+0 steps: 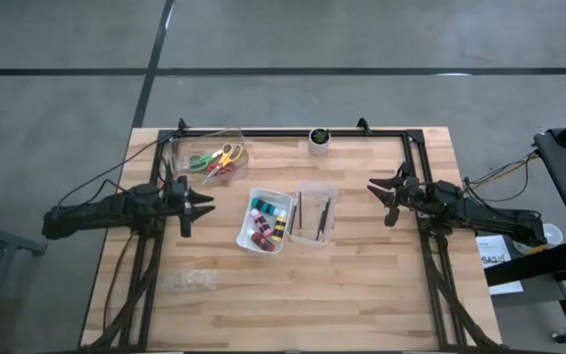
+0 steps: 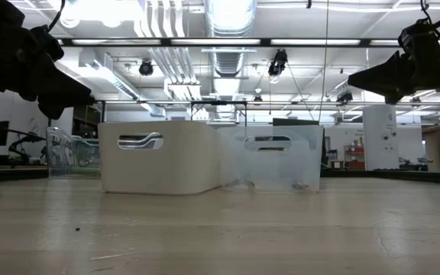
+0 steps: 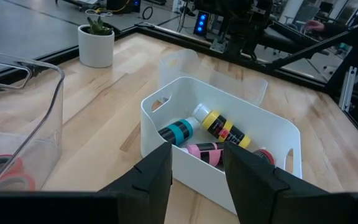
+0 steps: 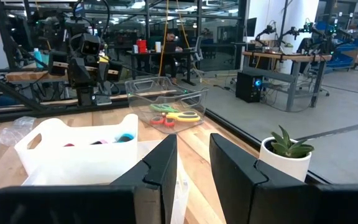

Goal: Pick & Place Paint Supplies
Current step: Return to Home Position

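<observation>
Sorting looks finished: the scissors [image 1: 216, 159] lie in the clear bin [image 1: 187, 147] at the table's far left, the bottles [image 1: 263, 221] fill the white bin [image 1: 268, 193] mid-table, and the brushes [image 1: 319, 216] lie in the frosted bin [image 1: 314, 187] just beside it. No supplies show loose on the table [image 1: 362, 285]. Left gripper [image 1: 207, 204] and right gripper [image 1: 376, 195] hover on either side of the bins, fingers apart, holding nothing. Only parking the arms seems left.
</observation>
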